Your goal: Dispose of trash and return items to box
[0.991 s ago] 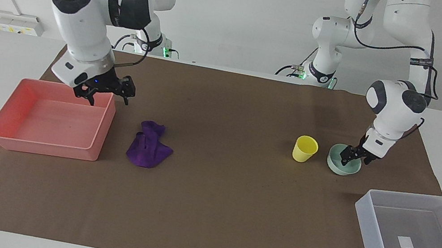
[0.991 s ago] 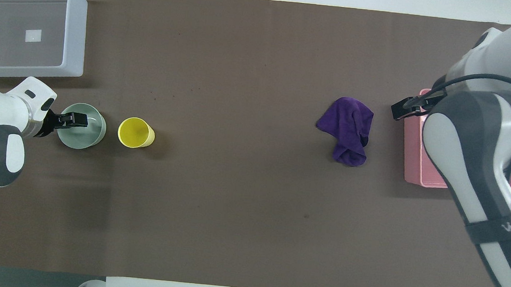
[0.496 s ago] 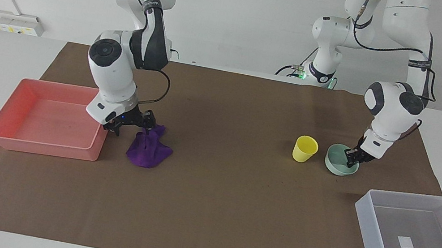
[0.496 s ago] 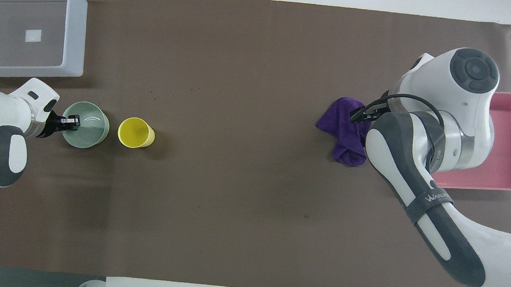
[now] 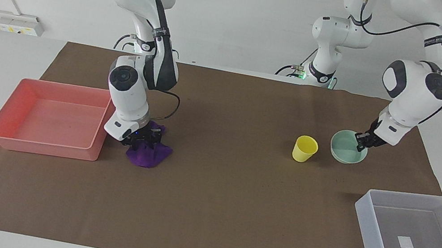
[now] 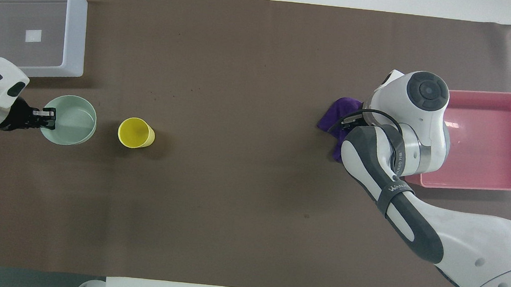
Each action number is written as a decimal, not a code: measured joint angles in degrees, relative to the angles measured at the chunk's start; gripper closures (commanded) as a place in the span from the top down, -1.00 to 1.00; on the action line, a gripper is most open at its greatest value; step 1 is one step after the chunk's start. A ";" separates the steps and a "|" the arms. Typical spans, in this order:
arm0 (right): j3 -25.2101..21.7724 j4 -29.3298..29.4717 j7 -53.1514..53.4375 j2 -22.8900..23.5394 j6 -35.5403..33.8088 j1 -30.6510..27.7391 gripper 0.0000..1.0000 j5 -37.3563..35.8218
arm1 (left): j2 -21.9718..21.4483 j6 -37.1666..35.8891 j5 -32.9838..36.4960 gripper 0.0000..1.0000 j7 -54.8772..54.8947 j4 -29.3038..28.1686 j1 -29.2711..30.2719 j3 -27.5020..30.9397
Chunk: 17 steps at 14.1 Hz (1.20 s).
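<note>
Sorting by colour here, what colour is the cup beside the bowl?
Yellow; the cup shows best in the facing view.

Cup (image 5: 305,149) beside bowl (image 5: 345,152) – rag (image 5: 148,153) just beside tray (image 5: 50,118)

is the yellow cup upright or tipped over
Upright: the yellow cup stands on its base on the mat, its open mouth facing up, beside the green bowl.

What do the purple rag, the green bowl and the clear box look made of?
Purple rag: soft matte fabric, judging by its crumpled folds. Green bowl: smooth, rigid, slight sheen; probably plastic, though ceramic can't be ruled out. Clear box: translucent whitish plastic; the white label on its floor shows.
</note>
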 measured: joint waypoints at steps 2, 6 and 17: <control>-0.02 0.26 0.00 -0.25 0.01 -0.01 -0.99 0.02 | 1.42 -4.25 -3.29 -1.00 -0.14 7.97 1.58 0.42; -0.40 4.54 0.00 -3.03 -6.51 -1.48 -0.99 0.01 | 13.65 -5.97 -6.11 -1.00 0.45 26.33 8.88 0.92; -1.21 7.32 -12.49 -12.26 -20.40 -23.15 -0.91 -0.41 | 41.65 17.28 -7.02 0.99 0.48 40.34 11.23 0.55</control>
